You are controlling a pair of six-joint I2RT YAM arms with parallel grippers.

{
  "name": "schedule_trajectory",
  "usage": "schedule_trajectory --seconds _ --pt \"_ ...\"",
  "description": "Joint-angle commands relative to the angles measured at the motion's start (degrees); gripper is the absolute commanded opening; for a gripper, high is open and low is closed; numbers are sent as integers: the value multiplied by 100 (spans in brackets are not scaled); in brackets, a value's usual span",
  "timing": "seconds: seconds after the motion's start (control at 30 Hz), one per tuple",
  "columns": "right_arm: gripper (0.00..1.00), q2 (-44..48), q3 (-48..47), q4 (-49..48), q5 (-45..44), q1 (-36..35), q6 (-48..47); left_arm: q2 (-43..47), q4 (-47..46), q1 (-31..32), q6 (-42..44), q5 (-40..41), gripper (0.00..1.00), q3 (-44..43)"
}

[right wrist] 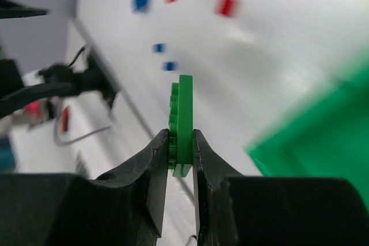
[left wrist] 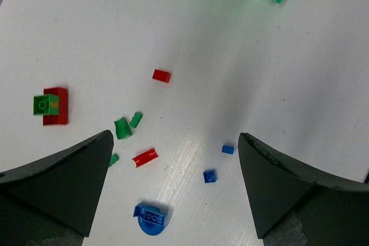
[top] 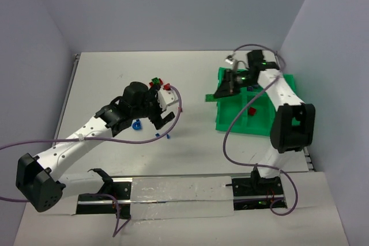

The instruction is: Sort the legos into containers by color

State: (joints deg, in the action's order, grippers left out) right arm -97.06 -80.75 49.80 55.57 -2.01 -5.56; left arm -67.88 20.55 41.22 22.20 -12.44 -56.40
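- State: right gripper (right wrist: 180, 142) clamped on a flat green brick (right wrist: 184, 120), which stands on edge between the fingers at the left edge of the tray (top: 242, 122).
- Left gripper (left wrist: 176, 136) has jaws wide apart and holds nothing. It hangs over the loose bricks (left wrist: 161, 75), well left of the tray.
- Handling (judged): light, stiff, slick plastic that is apt to pivot or pop from a pinch. Take each across flat parallel sides.
- Unclear: right wrist view blurred. Cannot tell which compartment is under the green brick. The arm hides much of the tray.
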Motion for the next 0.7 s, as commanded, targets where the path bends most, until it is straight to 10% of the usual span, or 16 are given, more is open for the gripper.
schedule_trajectory --seconds 0.0,0.37,0.67 --pt "0 1266 215 578 -1443 1407 -752 -90 234 -424 -769 -88 99 -344" --pt "0 2136 80 535 -4721 3183 -1826 -1088 404 -1413 -1782 -876 99 -1344" --pt "0 1954 580 235 -5067 3234 -1639 -1185 531 -1414 -1663 -792 99 -1507"
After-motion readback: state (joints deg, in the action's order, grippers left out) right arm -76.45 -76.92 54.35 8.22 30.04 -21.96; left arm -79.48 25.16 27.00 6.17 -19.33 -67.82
